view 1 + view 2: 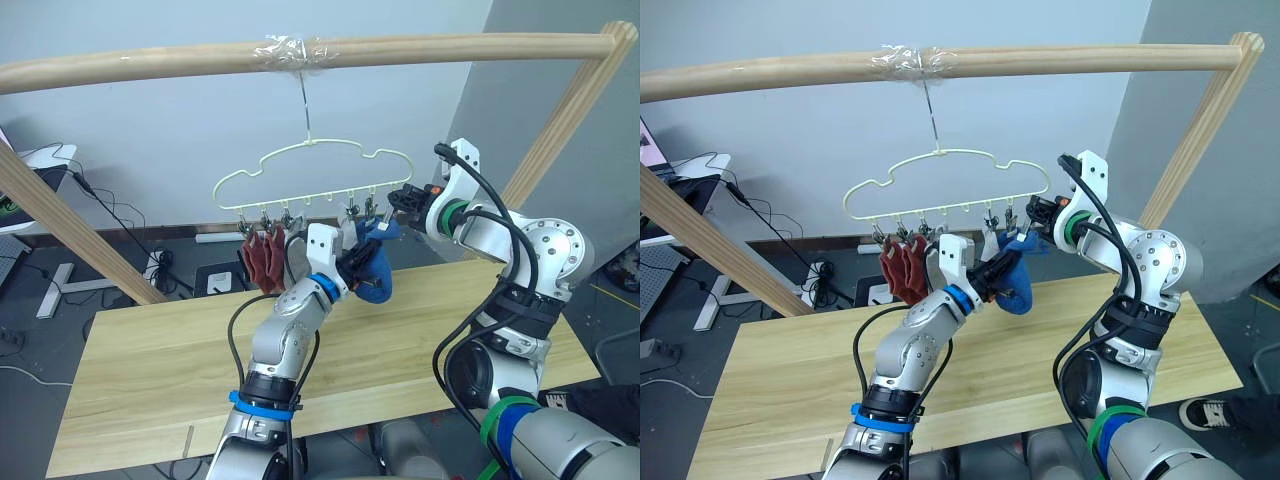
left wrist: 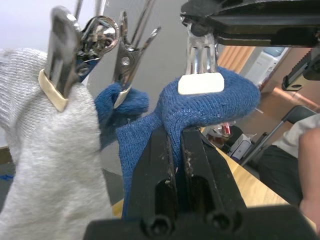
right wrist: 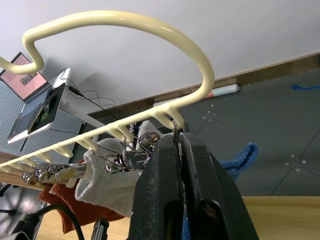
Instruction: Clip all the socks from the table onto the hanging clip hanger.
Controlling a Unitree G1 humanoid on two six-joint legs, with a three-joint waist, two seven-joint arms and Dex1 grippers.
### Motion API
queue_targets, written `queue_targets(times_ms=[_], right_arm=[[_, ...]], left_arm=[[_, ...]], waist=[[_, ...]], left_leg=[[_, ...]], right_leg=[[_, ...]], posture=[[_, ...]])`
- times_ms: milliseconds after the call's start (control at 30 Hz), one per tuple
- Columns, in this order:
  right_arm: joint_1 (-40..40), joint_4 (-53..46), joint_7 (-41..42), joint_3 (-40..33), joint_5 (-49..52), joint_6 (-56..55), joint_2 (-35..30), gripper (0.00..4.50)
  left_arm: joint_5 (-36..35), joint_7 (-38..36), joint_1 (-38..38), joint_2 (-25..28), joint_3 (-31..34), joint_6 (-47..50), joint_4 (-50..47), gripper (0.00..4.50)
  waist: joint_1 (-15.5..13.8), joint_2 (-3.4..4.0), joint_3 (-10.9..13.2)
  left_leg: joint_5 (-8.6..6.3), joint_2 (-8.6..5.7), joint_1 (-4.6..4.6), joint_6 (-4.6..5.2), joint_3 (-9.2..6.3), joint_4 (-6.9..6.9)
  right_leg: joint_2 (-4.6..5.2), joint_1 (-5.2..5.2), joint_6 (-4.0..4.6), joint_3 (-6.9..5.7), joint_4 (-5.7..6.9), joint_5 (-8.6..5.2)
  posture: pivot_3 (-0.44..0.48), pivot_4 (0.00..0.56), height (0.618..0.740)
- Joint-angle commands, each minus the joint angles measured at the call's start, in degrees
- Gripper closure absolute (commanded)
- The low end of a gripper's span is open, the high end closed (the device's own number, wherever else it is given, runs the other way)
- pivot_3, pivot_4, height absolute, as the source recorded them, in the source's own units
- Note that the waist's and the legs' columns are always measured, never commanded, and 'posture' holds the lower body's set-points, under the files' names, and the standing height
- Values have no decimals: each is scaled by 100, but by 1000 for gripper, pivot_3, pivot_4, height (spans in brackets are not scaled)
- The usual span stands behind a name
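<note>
From the head views, the left gripper [image 1: 362, 262] lifts a blue knit ankle sock [image 1: 377, 281] over the pale plank table [image 1: 150, 370] to the rightmost clip of the pale-yellow wire clip hanger [image 1: 310, 165]. The left wrist view shows its fingers [image 2: 160, 165] clamped on the sock. In the right wrist view, the right gripper [image 3: 179, 150] pinches that clip; if it releases before the fabric seats, the sock could drop.

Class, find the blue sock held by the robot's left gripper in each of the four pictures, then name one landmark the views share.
Left eye view: the blue sock is at centre, below the clip hanger's right end.
Right eye view: centre, blue sock below the hanger's right end.
Left wrist view: blue sock at centre, pinched in the left gripper.
Right wrist view: its blue edge shows beside the right gripper.
Shared landmark: the clip hanger.
</note>
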State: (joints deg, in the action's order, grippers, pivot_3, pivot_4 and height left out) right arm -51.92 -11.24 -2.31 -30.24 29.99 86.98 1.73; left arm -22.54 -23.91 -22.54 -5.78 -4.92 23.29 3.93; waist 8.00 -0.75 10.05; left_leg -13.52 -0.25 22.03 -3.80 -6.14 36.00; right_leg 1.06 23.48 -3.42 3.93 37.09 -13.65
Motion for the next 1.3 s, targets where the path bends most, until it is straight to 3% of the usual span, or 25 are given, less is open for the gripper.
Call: queue_targets(times_ms=[33, 233, 267, 300, 467, 700, 833, 1033, 1300], right_arm=[[-43, -260, 62, -39, 98, 8, 33, 2595], [140, -558, 378, 61, 256, -300, -235, 577], [245, -715, 448, 36, 292, -346, -318, 144], [378, -882, 520, 19, 328, -405, -405, 0], [1149, -1427, 824, 443, 268, -968, -846, 0], [2775, -1390, 1331, 1155, -163, -2635, -1213, 0], [3495, -1057, 1580, 1548, -515, -3644, -1331, 0], [4526, -685, 2552, 2558, -1320, -5429, -2063, 0], [5299, 276, 2687, 2531, -1776, -6709, -2350, 0]], left_arm=[[-2, -104, -82, -52, -166, -78, -257, 4500], [-99, -265, -129, -47, -248, -24, -226, 4500], [-249, -359, -150, -66, -229, 141, -206, 3948], [-386, -489, -178, -94, -221, 265, -158, 3779], [-571, -902, -335, -32, -233, 581, 298, 2252], [-23, -1327, 85, 724, -392, 281, 842, 28], [234, -1356, 652, 1310, -266, 21, 706, 28], [531, -941, 1802, 2130, 388, -466, -512, 28], [1048, -90, 3135, 2845, 1251, -469, -1152, 28]], waist=[[1, 0, 0], [-3, 0, 0], [-3, 0, 0], [-3, 1, -1], [23, 6, -4], [171, 36, -27], [186, 48, -40], [50, 30, -88], [-229, -8, -191]], left_leg=[[0, 0, 0, 0, 0, 0], [0, 0, 1, 0, 0, 0], [0, -1, 2, 0, 0, 0], [0, -1, 3, 0, 0, 0], [0, -2, 7, 0, 2, 0], [0, 1, -4, 0, 6, -2], [0, 3, -11, 0, 14, -3], [0, -1, -10, -1, 13, 3], [-1, 2, -27, -2, 14, 1]], right_leg=[[0, 0, 0, 0, 0, 0], [0, 0, 0, 0, -2, 0], [0, 0, 0, 0, -3, 0], [0, 0, -1, 0, -4, 0], [1, 2, -5, 1, -9, -3], [-3, 0, -5, 7, -4, -3], [-4, 1, -5, 15, 2, -3], [1, -2, -12, 15, 1, 2], [3, -14, -5, 13, -1, 1]], posture=[[-149, 127, 740], [-143, 116, 740], [-147, 114, 740], [-151, 113, 740], [-171, 107, 740], [-153, 88, 740], [-118, 77, 740], [-67, 68, 740], [16, 53, 740]])
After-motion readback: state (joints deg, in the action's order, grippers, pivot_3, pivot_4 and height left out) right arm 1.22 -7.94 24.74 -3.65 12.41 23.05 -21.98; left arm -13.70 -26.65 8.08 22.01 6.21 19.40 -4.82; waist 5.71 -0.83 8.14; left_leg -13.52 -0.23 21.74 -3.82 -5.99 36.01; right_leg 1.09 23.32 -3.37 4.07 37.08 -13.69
